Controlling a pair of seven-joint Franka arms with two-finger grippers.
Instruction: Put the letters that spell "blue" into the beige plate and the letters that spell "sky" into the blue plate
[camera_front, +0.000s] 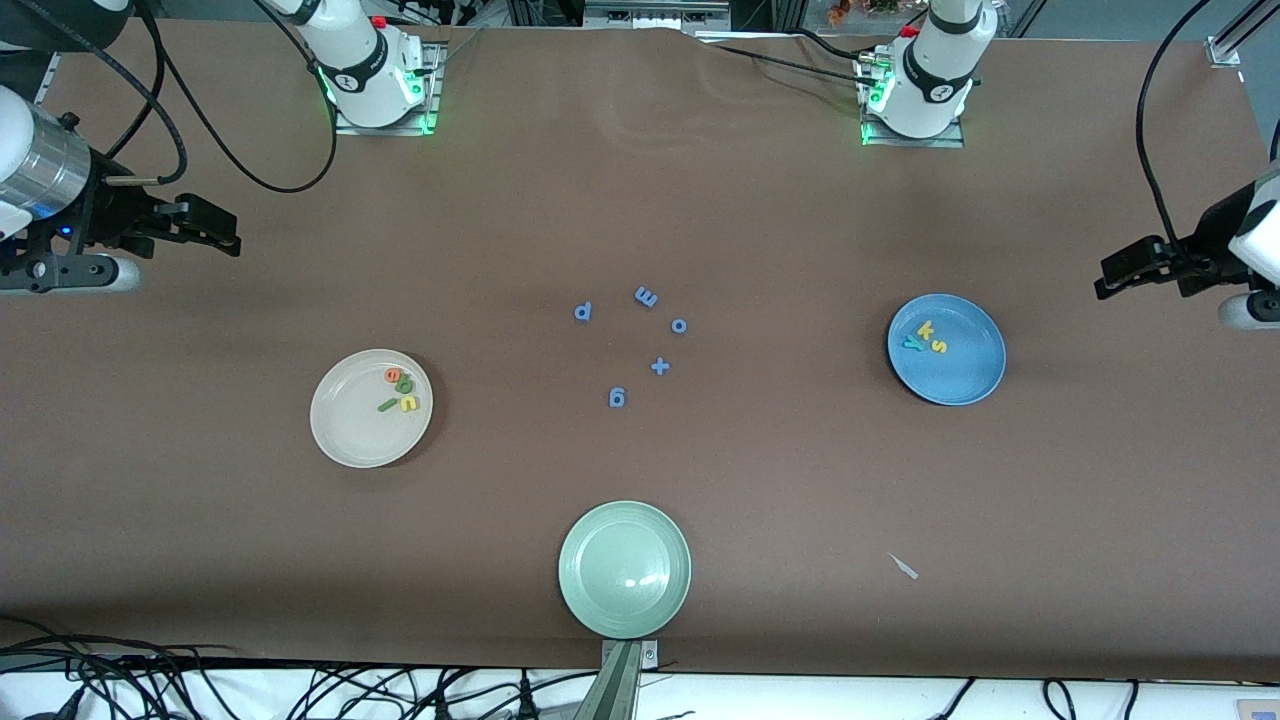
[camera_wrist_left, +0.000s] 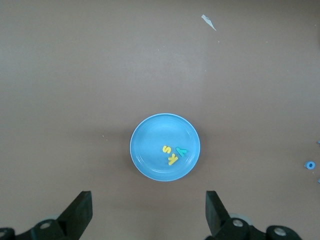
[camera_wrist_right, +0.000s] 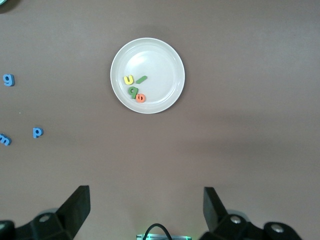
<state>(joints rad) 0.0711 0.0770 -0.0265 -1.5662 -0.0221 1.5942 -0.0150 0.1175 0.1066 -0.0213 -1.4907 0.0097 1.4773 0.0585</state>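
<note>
The beige plate (camera_front: 345, 430) is taken as the landmark; it lies on the brown counter (camera_front: 780, 520) toward the right arm's end. In it four foam letters are gathered, close together near the rim farthest from the front camera: the orange e (camera_front: 392, 376), the green b (camera_front: 404, 385), the yellow u (camera_front: 409, 404) and the dark green l (camera_front: 386, 405). The same cluster is seen in the right wrist view, with the u (camera_wrist_right: 128, 80) beside the l (camera_wrist_right: 141, 79).

The blue plate (camera_front: 960, 375) is set well apart from the beige plate, toward the left arm's end of the counter. Three letters are held in it: the yellow k (camera_front: 926, 329), the yellow s (camera_front: 939, 346) and the teal y (camera_front: 911, 342), touching or nearly so.

Between the two plates, five blue letters (camera_front: 617, 398) are scattered on the counter. A pale green plate (camera_front: 600, 600) is placed nearer to the front camera than the beige plate, near the counter's edge. A small white scrap (camera_front: 904, 567) lies toward the left arm's end.

The right claw (camera_front: 215, 232) is held above the counter's right-arm end, fingers spread wide and empty. The left claw (camera_front: 1118, 275) is held above the counter's left-arm end, likewise wide and empty.
</note>
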